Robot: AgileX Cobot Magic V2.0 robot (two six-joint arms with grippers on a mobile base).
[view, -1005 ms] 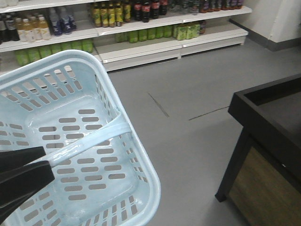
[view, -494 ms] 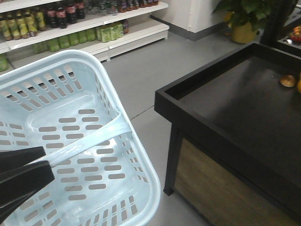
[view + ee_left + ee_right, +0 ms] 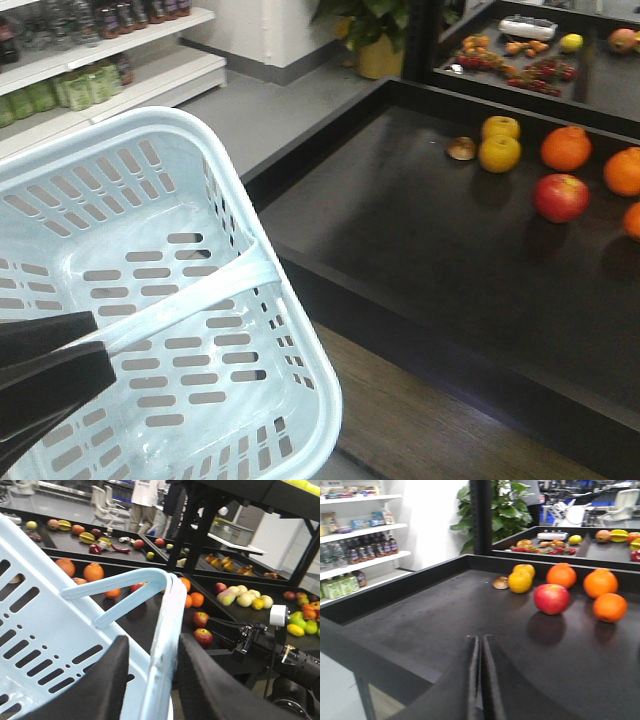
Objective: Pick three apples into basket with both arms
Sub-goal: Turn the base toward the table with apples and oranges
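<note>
Front view, writing: you can read nothing; the bottles (image 3: 80,88) on the shelves (image 3: 155,72) beyond the left gripper are too small and blurred for their labels.
Left gripper (image 3: 152,647): its two black fingers (image 3: 105,680) clamp the basket (image 3: 105,245) by its handle (image 3: 170,605), one finger on each side of the band.
Basket, facing: the mouth opens up toward you, and the handle band runs from the left gripper up and to the right, as far as the rim. You cannot judge its long axis, since the frame edge cuts off its left part.
Right gripper (image 3: 479,642): the fingers are pressed together with their flat faces touching, and they point out over the black table (image 3: 420,615).
Red apple (image 3: 551,598): it lies on the table ahead of the right gripper and a little to its right, well apart from the fingertips. You cannot tell which way the stem points.
Oranges (image 3: 600,582): three, beyond the apple and to its right, near it but apart.
Yellow fruits (image 3: 520,582): two, touching each other, ahead of the right gripper and left of the apple.
</note>
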